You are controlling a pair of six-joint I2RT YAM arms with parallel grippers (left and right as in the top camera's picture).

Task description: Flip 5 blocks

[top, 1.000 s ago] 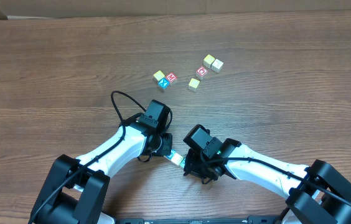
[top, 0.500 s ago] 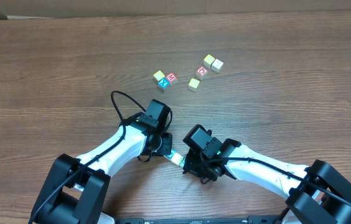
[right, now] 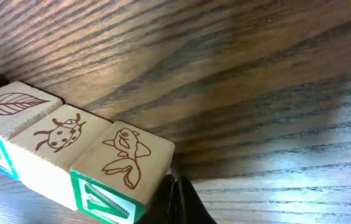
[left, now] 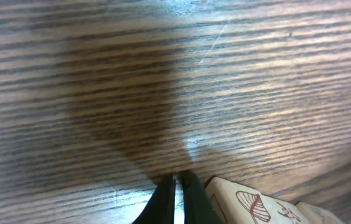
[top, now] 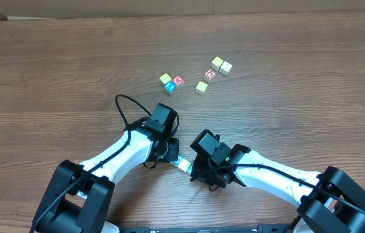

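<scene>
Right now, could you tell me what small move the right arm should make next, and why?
Probably open the right jaws: they stand shut and empty, right beside the fish block at the end of the three-block row, so they cannot grip it to flip it.

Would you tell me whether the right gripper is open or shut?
Shut: the right gripper shows no gap between its jaws, beside the fish block, holding nothing.

Three blocks (right: 60,138) lie touching in a row, pictures up.
</scene>
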